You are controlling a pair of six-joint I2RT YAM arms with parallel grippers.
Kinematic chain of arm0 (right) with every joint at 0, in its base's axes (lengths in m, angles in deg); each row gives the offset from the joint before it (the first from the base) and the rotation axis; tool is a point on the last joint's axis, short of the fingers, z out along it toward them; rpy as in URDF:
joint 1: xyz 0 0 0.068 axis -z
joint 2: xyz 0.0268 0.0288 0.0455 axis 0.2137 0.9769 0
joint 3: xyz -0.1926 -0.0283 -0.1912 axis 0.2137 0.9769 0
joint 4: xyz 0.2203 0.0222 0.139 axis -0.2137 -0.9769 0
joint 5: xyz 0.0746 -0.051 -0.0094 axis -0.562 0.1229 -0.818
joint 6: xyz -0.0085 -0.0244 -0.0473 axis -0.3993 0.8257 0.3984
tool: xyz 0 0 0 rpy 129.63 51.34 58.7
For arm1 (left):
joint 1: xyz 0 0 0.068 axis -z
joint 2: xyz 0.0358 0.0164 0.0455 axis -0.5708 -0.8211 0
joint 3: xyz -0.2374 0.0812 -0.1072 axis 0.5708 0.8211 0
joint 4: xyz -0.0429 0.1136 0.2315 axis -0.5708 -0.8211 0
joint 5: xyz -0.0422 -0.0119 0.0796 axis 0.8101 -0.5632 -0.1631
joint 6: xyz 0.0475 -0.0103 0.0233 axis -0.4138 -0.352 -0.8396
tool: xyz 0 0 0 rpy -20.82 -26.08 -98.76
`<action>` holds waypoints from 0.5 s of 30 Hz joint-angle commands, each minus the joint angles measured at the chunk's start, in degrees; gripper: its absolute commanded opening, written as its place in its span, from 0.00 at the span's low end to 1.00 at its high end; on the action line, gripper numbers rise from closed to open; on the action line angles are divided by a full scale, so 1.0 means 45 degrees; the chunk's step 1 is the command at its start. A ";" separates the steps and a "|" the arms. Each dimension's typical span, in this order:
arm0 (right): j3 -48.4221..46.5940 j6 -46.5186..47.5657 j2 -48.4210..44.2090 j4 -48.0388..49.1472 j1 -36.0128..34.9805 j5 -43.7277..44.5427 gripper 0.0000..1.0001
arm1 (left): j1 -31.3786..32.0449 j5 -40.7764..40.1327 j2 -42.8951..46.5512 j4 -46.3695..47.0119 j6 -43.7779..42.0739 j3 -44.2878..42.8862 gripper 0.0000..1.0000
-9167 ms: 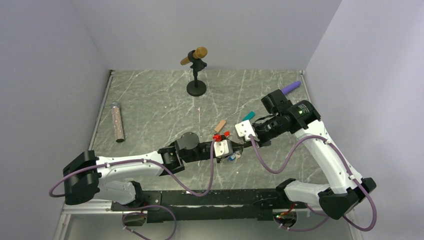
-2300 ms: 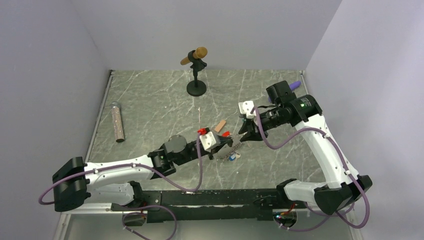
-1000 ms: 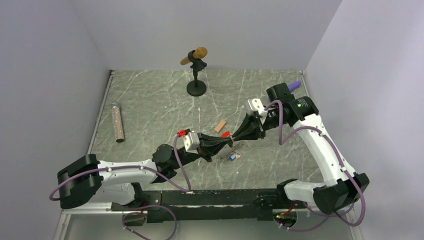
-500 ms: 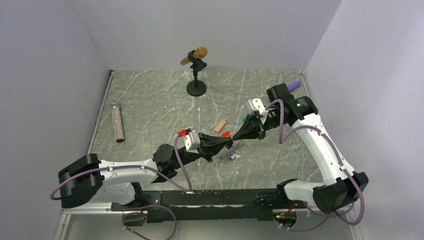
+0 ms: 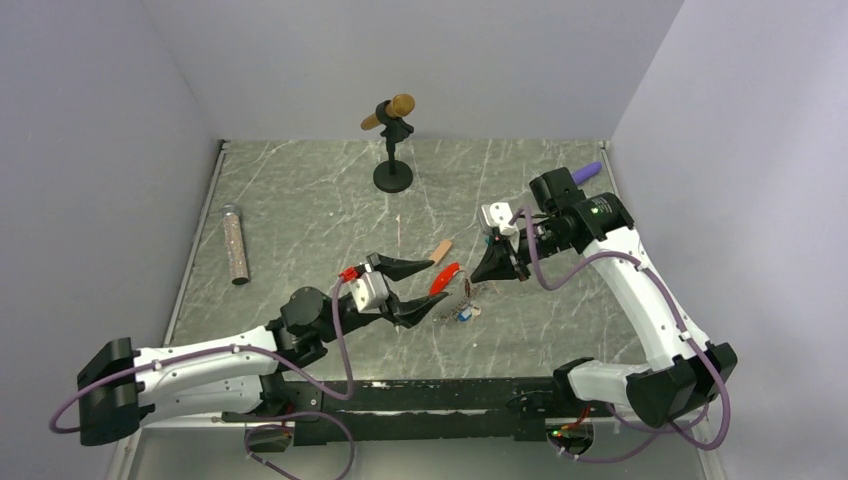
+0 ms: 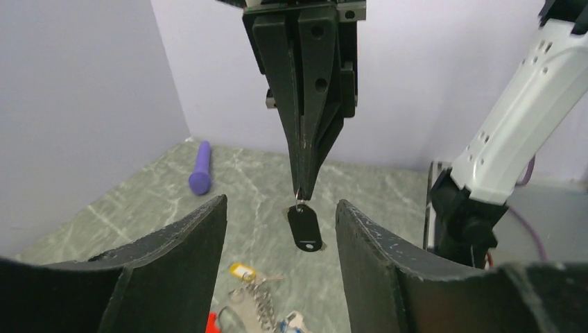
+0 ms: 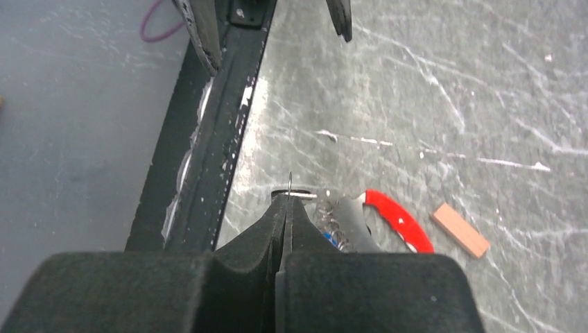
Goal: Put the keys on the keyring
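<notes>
1. Key (image 6: 305, 227) is hanging by a small wire loop from the right hand (image 6: 302, 189). That hand's fingers are pressing fully together on the loop, just above the key's black head.
2. A moment ago the two hands were meeting tip to tip with the left one clamped shut. The left hand (image 5: 436, 283) is now standing wide open, gripping nothing and drawn back toward the counter's left edge. This is reading as a hand-over, with the key passing from left to right.
3. The right arm is reaching in from the counter's right edge, wrist bent so the hand is pointing mostly sideways, toward the left hand. The key appears to be dangling clear of the surface.
4. The left arm is stretching low from the near-left corner, its hand roughly level. Its spread fingers are aiming at the right hand and framing the key in the left wrist view.
5. The keyring (image 6: 253, 302) is lying loose on the counter (image 5: 300, 210), right of centre and toward the near edge, close below the hanging key. Neither hand is touching it. Its red clip (image 7: 396, 219) is curving beside the chain, and a tan block (image 7: 461, 230) is sitting just beyond the clip.
6. The key is not yet joined to the keyring. The freed left hand is probably needing to steady the clip while the right hand is threading the loop on.
</notes>
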 commanded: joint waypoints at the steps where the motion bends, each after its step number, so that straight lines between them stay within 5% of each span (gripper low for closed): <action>1: -0.0445 -0.0701 -0.0377 0.0493 -0.0369 0.1611 0.00 | -0.0091 0.0479 0.0391 -0.4981 -0.1689 -0.1374 0.62; 5: -0.0940 -0.0981 -0.0171 0.0314 -0.0657 0.2659 0.00 | -0.0101 0.0833 -0.0448 -0.6324 -0.1871 -0.2489 0.55; 15: -0.0853 -0.1113 -0.0118 0.0396 -0.0676 0.2390 0.00 | -0.0101 0.0865 -0.2003 -0.5053 -0.1379 -0.3191 0.44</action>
